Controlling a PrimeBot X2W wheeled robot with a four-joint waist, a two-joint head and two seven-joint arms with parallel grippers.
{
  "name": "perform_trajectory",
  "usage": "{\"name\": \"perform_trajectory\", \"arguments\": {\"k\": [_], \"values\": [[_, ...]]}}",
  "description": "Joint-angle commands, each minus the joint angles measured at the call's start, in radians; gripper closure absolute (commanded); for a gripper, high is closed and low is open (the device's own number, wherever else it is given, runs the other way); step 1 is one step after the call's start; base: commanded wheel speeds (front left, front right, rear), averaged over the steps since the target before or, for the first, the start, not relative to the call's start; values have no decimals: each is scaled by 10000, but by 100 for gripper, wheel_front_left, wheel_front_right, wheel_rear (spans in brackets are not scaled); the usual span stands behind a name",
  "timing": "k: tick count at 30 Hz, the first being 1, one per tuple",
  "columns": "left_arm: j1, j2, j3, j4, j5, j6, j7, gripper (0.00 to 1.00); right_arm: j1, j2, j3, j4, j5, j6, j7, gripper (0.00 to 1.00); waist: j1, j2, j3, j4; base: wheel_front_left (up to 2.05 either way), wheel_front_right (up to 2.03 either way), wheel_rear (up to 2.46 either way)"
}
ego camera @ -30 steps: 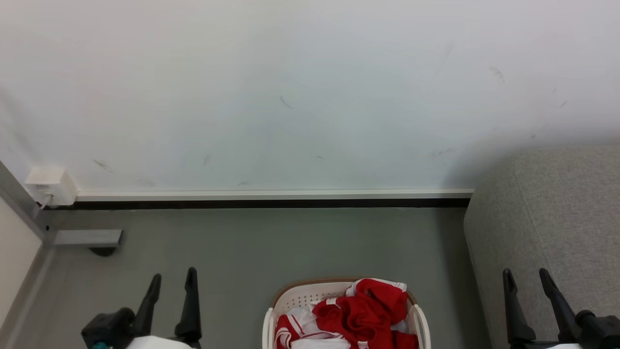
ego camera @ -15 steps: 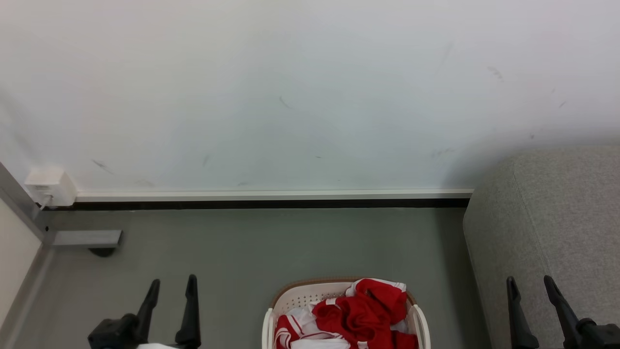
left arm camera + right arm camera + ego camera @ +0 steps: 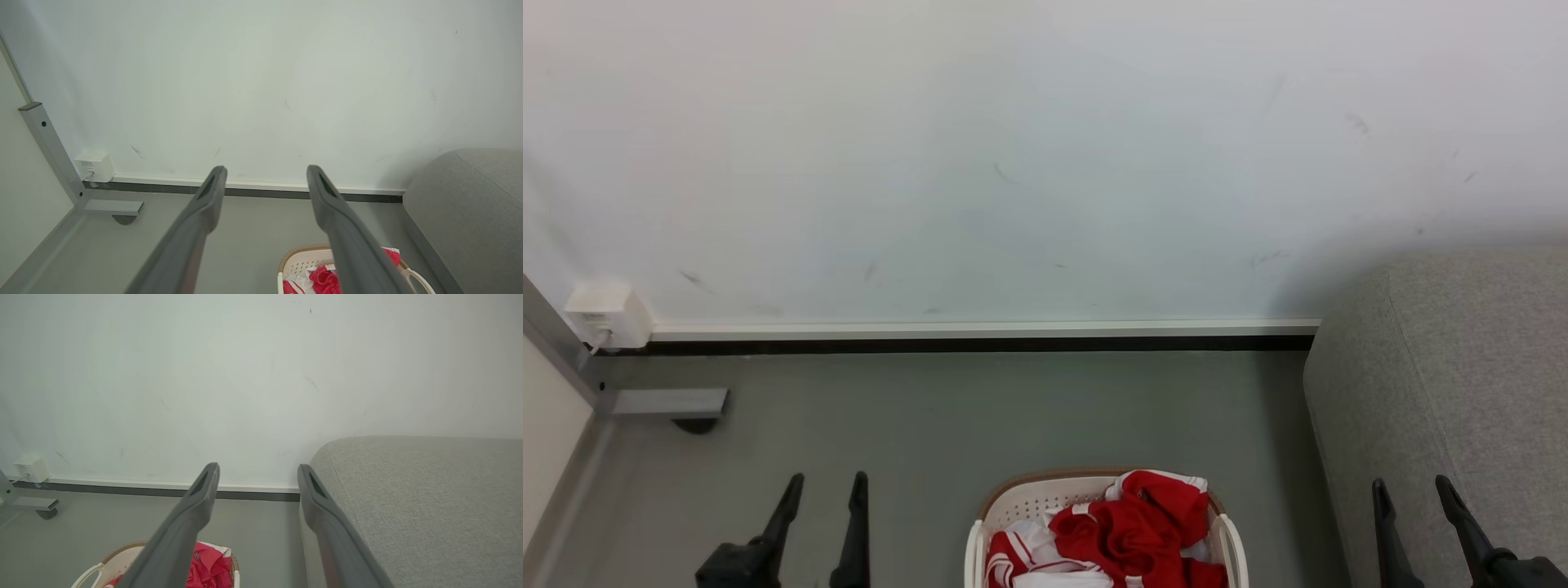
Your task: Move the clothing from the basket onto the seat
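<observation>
Red and white clothing [image 3: 1123, 531] lies heaped in the white perforated basket [image 3: 1021, 500] on the floor at the bottom middle of the head view. The grey sofa seat [image 3: 1462, 384] rises at the right. My left gripper [image 3: 825, 482] is open and empty, left of the basket and apart from it. Over the sofa's front edge, right of the basket, my right gripper [image 3: 1411, 487] is open and empty. In the left wrist view the open gripper's right finger partly hides the basket [image 3: 304, 259] and clothing [image 3: 325, 279]. The right wrist view has its open gripper [image 3: 257, 469], the clothing [image 3: 210, 565] and the seat [image 3: 421, 498].
A white wall [image 3: 1013, 163] with a skirting board [image 3: 980, 329] closes the back. A white socket box [image 3: 609, 313] and a grey metal frame foot [image 3: 670, 402] sit at the left. Grey floor [image 3: 980, 408] stretches between the wall and the basket.
Both grippers have sunk lower in the head view, and the left one has shifted slightly right. The basket and clothing have stayed where they were.
</observation>
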Motion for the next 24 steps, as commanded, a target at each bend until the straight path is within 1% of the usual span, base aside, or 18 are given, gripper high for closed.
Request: {"name": "perform_trajectory", "arguments": {"k": [1,10,15,24], "values": [[117,28,12,17,252,-12,-57,0,118,-23,12,10,-200,-19,-59,0,-1,0,0,-8,0,0,0],[143,-7,55,127,713,-64,-217,0,138,-29,24,106,-305,-21,-229,0,-1,0,-5,-20,0,0,0],[114,-20,112,166,579,-98,-199,0,117,-26,23,145,-62,-21,-213,0,-1,0,-4,-29,0,0,0],[48,-38,197,180,511,-159,-199,0,29,-27,79,163,-23,-21,-213,0,-1,0,40,-89,0,0,0]]}}
